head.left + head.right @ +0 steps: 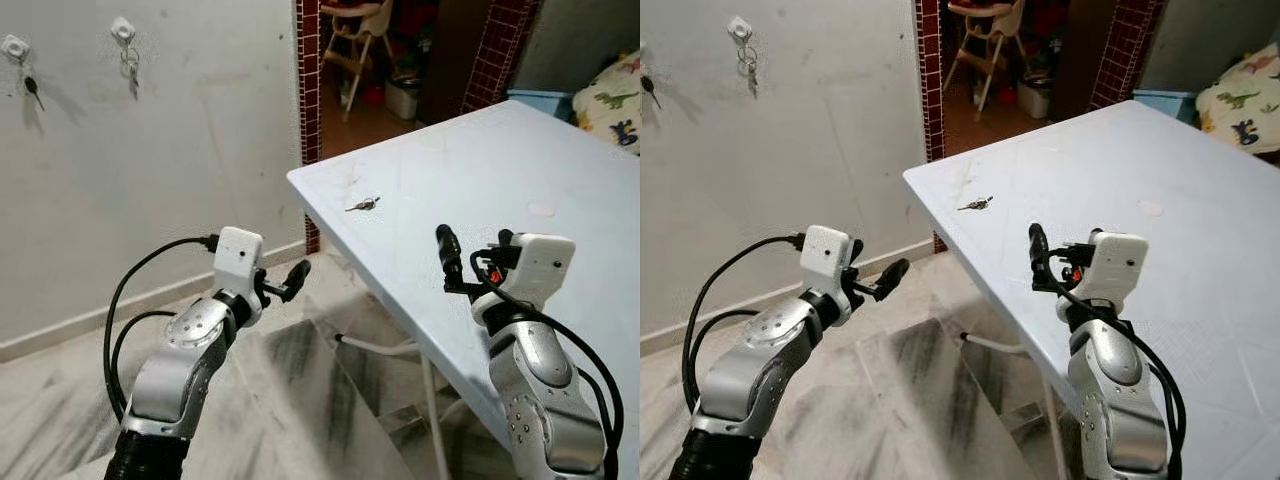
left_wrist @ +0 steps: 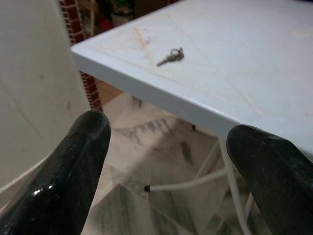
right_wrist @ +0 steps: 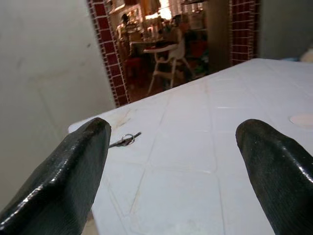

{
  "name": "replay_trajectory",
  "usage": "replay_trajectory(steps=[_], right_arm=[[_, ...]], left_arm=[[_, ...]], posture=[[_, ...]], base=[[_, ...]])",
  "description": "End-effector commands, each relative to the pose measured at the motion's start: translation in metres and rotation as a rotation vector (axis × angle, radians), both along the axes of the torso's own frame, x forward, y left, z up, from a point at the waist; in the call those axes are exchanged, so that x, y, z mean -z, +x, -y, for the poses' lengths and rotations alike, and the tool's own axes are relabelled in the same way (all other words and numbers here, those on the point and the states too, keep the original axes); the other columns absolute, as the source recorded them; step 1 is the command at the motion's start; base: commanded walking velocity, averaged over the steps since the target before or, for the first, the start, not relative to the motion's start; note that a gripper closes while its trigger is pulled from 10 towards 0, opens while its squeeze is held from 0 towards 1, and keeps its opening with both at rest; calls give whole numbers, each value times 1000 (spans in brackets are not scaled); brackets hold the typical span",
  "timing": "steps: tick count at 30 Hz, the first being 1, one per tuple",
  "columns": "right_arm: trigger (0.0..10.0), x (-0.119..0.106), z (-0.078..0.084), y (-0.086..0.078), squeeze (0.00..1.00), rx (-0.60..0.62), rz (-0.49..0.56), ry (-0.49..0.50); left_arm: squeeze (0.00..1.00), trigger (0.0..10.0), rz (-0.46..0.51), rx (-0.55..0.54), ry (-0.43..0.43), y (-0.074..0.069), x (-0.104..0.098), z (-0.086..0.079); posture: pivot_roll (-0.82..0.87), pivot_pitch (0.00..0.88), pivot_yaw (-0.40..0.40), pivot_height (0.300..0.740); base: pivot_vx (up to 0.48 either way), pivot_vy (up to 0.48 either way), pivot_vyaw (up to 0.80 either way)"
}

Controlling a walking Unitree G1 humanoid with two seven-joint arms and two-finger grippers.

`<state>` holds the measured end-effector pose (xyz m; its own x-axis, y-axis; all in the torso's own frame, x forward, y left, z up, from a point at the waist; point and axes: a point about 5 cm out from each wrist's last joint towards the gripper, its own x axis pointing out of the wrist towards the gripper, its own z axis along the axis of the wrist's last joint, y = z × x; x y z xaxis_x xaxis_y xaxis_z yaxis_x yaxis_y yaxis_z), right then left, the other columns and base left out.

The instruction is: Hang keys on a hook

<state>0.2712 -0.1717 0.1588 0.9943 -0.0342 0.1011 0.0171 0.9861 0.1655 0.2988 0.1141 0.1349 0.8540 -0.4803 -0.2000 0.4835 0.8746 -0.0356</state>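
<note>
Wall hooks [image 1: 123, 30]: two white ones high on the wall to my left, and each already has keys dangling, so I'd be sharing a hook or hunting for another.
Left gripper [image 1: 290, 282]: held low beside the table's corner, over the floor, fingers apart with nothing between them.
Key [image 1: 363, 205]: lying flat on the white table [image 1: 520, 170] near its front-left corner, well apart from both grippers.
Right gripper [image 3: 181, 171]: over the table's near edge, fingers spread wide, nothing held, pointing toward the key.
Step, my guess: reaching for the pickup; nothing grabbed yet.
Risk 1: the key is thin and flat on a smooth top, so my long fingers could just skate it along or nudge it off the corner onto the floor.
Risk 2: pinching only the ring could let it swing and slip while I turn to the wall.
</note>
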Motion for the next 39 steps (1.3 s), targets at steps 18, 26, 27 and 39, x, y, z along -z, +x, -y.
replay_trajectory(steps=[18, 26, 27, 39], right_arm=[[10000, 0, -2, -1, 0, -90, -28, -31], [10000, -3, -2, 1, 0, -90, -25, -37], [10000, -3, -2, 0, 0, -88, -25, -37], [10000, -7, 5, -3, 0, -68, -22, -51]], left_arm=[[0, 10000, -4, -103, -73, 4, 3, 1], [0, 10000, 5, -107, -72, 5, 0, 1], [0, 10000, 6, -107, -71, 5, -1, 0], [0, 10000, 6, -118, -63, 6, -1, -1]], posture=[[109, 0, -46, 740], [101, 9, -45, 740], [99, 11, -46, 740], [88, 23, -42, 740]], base=[[0, 0, -322], [0, 223, 0], [0, 390, 0], [0, 173, 0]])
